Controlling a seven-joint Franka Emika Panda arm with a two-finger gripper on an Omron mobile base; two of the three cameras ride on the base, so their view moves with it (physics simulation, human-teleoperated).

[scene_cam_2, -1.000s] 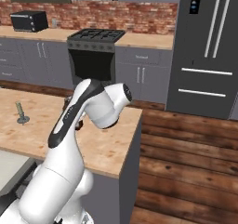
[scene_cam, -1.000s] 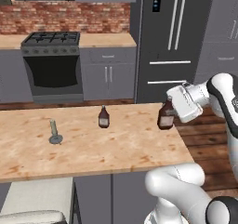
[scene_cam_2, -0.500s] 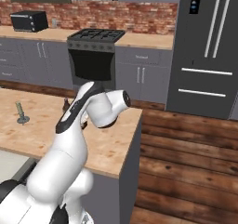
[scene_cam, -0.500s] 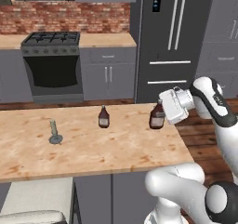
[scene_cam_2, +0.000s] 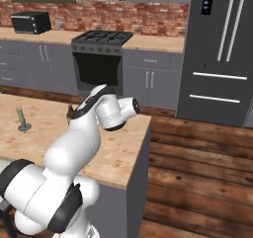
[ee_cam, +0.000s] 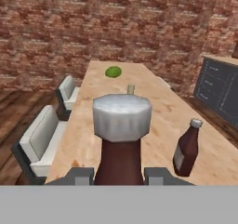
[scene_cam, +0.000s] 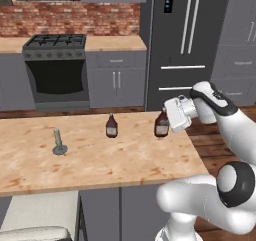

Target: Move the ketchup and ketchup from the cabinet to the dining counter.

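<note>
Two ketchup bottles are at the dining counter: one stands free, the other is clamped upright in the gripper, directly above the counter's right end, near its far edge.

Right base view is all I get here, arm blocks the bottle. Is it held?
Observer: Yes. In the left base view the gripper is shut on a ketchup bottle, upright, low over the dining counter.
Operator: Second bottle?
Observer: Standing free on the counter, apart from the held one, toward the stemmed item.
Operator: Anything further down the counter?
Observer: The hand view shows a small green thing at the far end.
</note>
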